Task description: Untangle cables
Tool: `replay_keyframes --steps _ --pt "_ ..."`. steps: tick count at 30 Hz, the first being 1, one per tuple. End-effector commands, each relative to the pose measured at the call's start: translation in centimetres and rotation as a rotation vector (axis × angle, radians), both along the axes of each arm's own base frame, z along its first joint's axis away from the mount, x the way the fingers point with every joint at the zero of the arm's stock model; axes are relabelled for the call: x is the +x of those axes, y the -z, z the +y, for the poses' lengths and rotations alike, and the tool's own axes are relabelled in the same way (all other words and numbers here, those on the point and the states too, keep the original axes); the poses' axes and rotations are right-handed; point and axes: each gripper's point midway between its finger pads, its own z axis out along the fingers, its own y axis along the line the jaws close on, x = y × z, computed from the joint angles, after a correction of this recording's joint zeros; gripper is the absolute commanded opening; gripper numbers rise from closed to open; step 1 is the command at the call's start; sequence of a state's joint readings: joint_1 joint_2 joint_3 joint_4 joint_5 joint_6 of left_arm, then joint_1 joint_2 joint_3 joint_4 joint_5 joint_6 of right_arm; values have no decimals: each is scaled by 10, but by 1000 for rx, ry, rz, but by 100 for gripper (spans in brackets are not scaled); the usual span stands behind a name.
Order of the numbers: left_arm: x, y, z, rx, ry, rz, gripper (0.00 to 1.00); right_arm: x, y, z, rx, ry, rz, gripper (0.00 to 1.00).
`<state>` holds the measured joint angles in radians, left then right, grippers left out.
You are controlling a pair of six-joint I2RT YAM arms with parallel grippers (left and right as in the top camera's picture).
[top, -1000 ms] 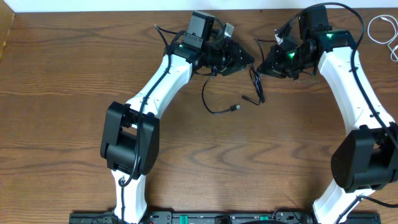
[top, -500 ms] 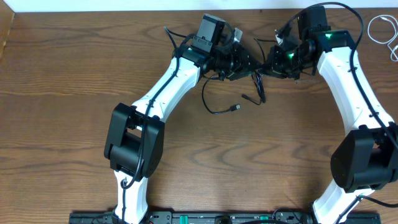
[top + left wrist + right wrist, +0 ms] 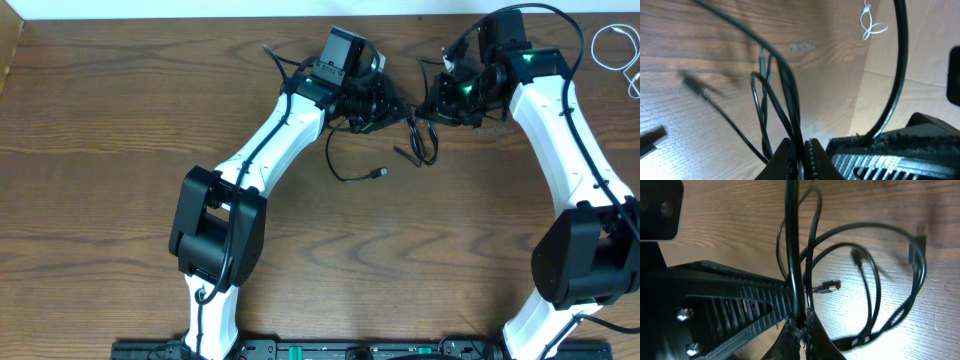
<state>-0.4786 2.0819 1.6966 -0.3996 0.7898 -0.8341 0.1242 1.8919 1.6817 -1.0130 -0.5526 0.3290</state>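
The black cable [image 3: 338,176] lies in loops at the back middle of the table, with one plug [image 3: 380,173] resting free on the wood. My left gripper [image 3: 400,103] and right gripper [image 3: 422,105] meet tip to tip over the loops. The left wrist view shows the left gripper [image 3: 800,150] shut on a strand of the black cable [image 3: 792,95]. In the right wrist view, the right gripper [image 3: 801,325] is shut on a taut strand of the black cable [image 3: 791,230], and the loops and plug [image 3: 829,286] lie beyond it. The white cable [image 3: 596,42] sits apart at the far right corner.
The table's back edge runs just behind both grippers. The right arm's white links [image 3: 560,130] stretch down the right side and the left arm's links [image 3: 270,140] cross the left middle. Bare wood [image 3: 400,260] lies in front of the cable.
My left gripper has moved right up to the right gripper and closed on the black cable. The loops below have shifted slightly. The right arm has held still.
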Motion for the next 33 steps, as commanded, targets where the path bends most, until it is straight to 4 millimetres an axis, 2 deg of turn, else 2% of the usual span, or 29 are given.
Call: replay_keyframes --steps 1,7,9,11,15,17,20,24,25,28,31,33 --pt "1 14 3 43 -34 21 8 -2 1 8 26 -28 4 1" --pt "7 19 9 86 -37 -28 7 -2 1 7 22 -22 8 1" --pt "9 23 14 125 -21 -75 7 -2 5 0 -15 -6 14 1" --pt "10 32 25 182 -33 -77 7 -1 16 -19 -124 58 34 1" --pt "7 48 46 293 -34 -66 7 -4 36 -72 -429 220 74 1" --pt "2 54 52 331 -15 -62 7 -7 44 -82 -490 242 84 1" --pt "-5 58 55 357 21 -59 7 -10 53 -67 -423 180 85 1" --pt "-9 60 57 360 25 -41 7 -11 54 -16 -186 -51 8 1" --pt "-9 59 56 356 19 -32 7 -13 51 -4 -132 -107 -18 4" --pt "-9 56 56 318 -13 20 7 -20 48 23 -33 -227 -70 20" --pt "-6 51 57 261 -49 70 7 -24 52 34 -35 -272 -85 28" --pt "-1 43 58 197 -73 108 8 -27 55 41 -36 -301 -100 29"
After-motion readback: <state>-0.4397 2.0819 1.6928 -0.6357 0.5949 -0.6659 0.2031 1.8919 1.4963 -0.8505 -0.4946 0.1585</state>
